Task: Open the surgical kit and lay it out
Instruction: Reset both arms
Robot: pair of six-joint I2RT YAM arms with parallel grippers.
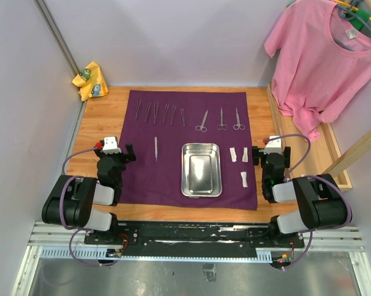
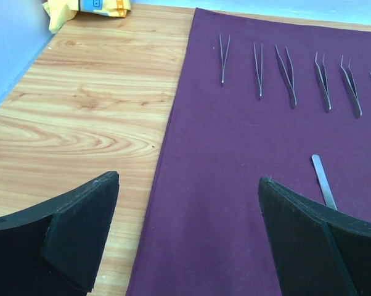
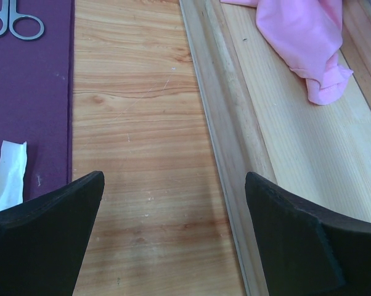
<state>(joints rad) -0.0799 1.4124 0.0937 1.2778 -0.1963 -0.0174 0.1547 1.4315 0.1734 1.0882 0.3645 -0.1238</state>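
Note:
The dark purple cloth wrap [image 1: 173,132] lies spread flat on the wooden table. The steel tray [image 1: 201,169] sits on it near the front middle. Several forceps [image 1: 156,112] lie in a row at the back left, also in the left wrist view [image 2: 284,68]. Three scissors [image 1: 220,119] lie at the back right. One slim tool [image 1: 155,148] lies alone left of the tray. Three white gauze pieces [image 1: 239,155] lie right of the tray. My left gripper [image 1: 116,150] is open and empty over the cloth's left edge [image 2: 188,185]. My right gripper [image 1: 270,148] is open and empty over bare wood [image 3: 173,185].
A yellow rag [image 1: 90,80] lies at the back left corner. A pink T-shirt [image 1: 324,58] hangs at the back right, its hem on a raised wooden ledge [image 3: 235,123]. Pale walls close in the table on three sides.

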